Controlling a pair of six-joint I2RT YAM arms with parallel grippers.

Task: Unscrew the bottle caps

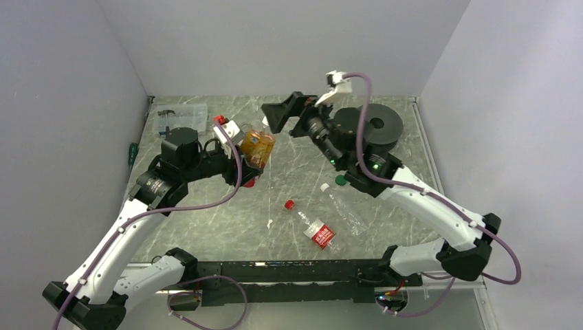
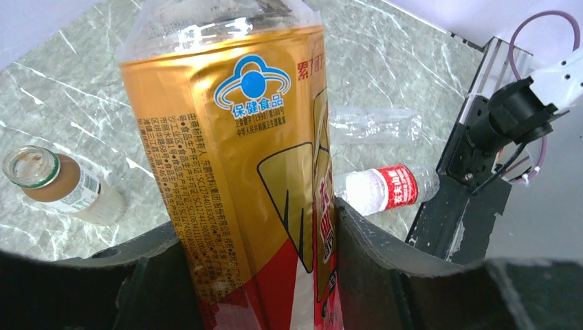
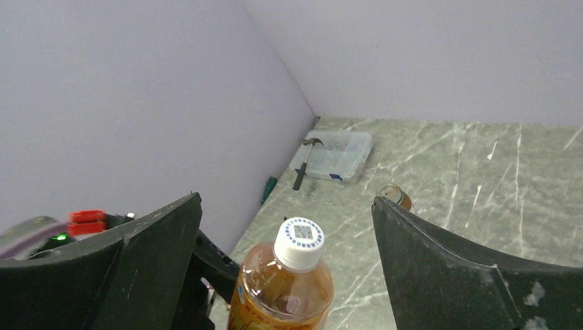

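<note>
Four bottles point(image 1: 258, 146), one black spool point(image 1: 375, 124), one clear plastic box point(image 1: 182, 118), one green-handled screwdriver point(image 1: 132, 152)

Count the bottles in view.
4: amber bottle in the left fingers; red-labelled bottle and plain clear bottle lying mid-table; short uncapped bottle on the table near it. Arms may hide others.

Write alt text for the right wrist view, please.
The open right gripper frames the white cap of the amber bottle, untouched. Behind, a clear box and a small bottle sit on the marble table.
</note>
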